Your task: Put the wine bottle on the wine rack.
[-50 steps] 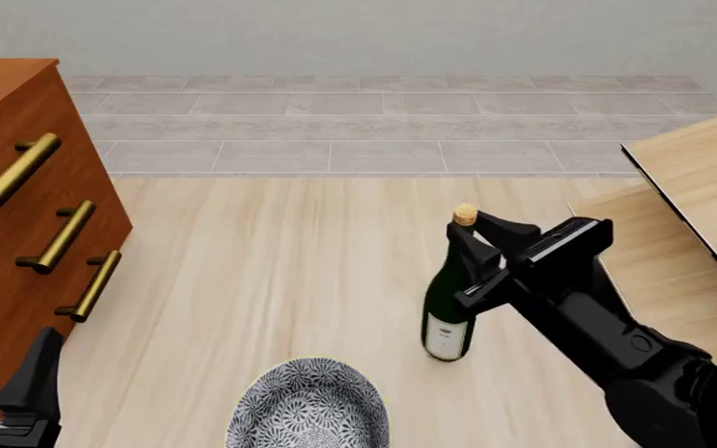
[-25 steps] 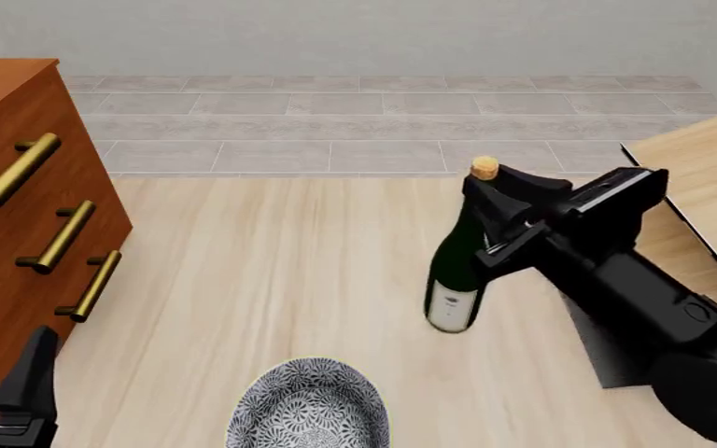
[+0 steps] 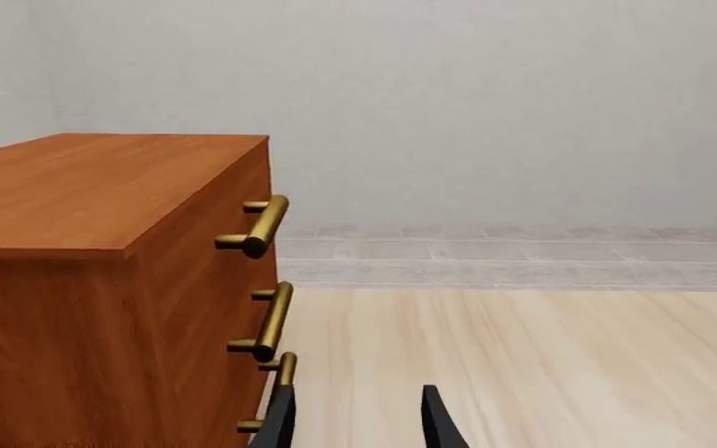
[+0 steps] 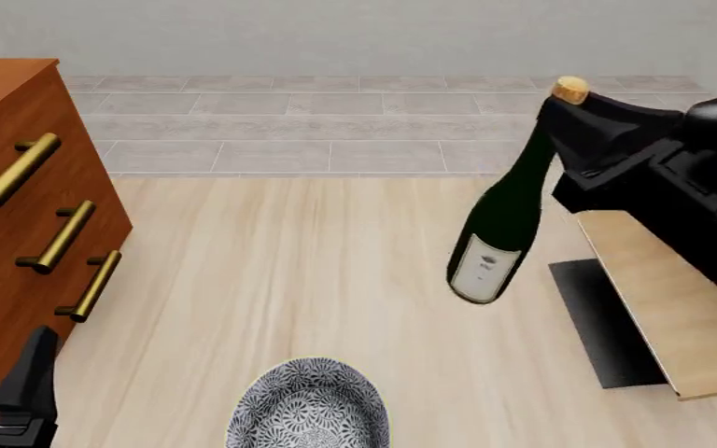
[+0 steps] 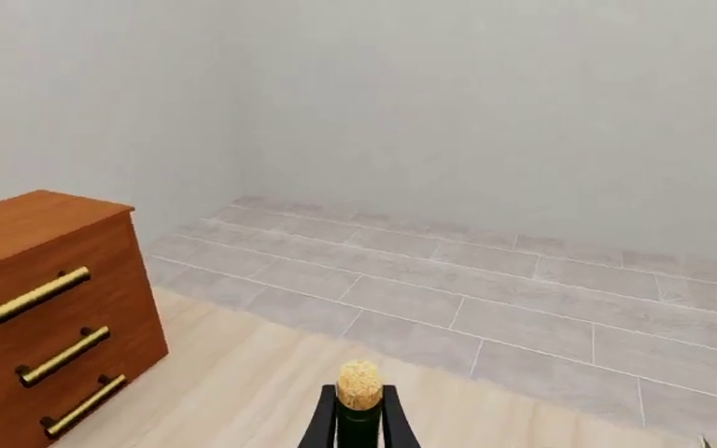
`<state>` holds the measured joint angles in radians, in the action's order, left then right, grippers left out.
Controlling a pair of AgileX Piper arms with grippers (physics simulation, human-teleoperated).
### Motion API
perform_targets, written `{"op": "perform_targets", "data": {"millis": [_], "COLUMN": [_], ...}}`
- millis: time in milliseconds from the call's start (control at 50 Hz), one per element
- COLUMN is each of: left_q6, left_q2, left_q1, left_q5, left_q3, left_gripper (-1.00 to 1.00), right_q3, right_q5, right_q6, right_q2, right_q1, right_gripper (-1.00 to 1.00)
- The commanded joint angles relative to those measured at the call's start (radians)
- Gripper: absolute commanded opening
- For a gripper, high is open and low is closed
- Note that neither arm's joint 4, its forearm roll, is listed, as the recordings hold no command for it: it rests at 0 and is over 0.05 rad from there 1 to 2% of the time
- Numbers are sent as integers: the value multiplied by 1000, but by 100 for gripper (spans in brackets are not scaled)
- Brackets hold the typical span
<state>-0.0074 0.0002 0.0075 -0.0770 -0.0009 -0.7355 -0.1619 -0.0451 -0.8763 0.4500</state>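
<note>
The wine bottle [image 4: 500, 219] is seen in the front view lifted clear of the table [image 4: 272, 280], tilted so that its tan cork top leans toward the right and its base hangs lower and to the left. It is held at the neck, just below the cork, by the right gripper [image 4: 579, 126], whose black fingers are closed on either side of the dark glass; the body and the white label hang down and to the left of the gripper, unsupported from below. In the right wrist view the cork and the top of the wine bottle [image 5: 360, 397] are shown pinched between the two fingers of the right gripper [image 5: 360, 425], which are set narrowly against the neck.

The wine rack [image 4: 670, 308] is seen at the right edge of the front view, partly covered by the right arm; a tan slanted panel and its black base plate are visible below the arm. The bottle's base is seen just to the left of that base plate, though how high above it cannot be told.

The left gripper [image 3: 356, 425] is shown in its wrist view with its two dark fingertips apart and nothing between them. A reddish-brown cabinet [image 4: 22, 233] with brass handles stands at the left of the table, and a patterned bowl [image 4: 309, 406] lies at the near edge, well apart from the bottle
</note>
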Motion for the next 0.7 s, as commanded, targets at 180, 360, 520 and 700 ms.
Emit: {"op": "perform_targets", "data": {"millis": [180,360,520,700], "left_q6": [-10,-13,-18,-21], "left_q2": [0,0,0,0], "left_q1": [-13,-31,-42,-47], "left_q5": [-3,-2,-3,-6], "left_q3": [0,0,1,1], "left_gripper": [100,100,100,100], "right_q3": [-108,-123,-133,-171], "right_q5": [181,232,270,321], "right_q6": [-181,-277,-347,-399], "right_q2": [127,149,173,203], "right_q1": [-134,-217,-304,-404], "right_gripper": [-100,-100,-100,-100]}}
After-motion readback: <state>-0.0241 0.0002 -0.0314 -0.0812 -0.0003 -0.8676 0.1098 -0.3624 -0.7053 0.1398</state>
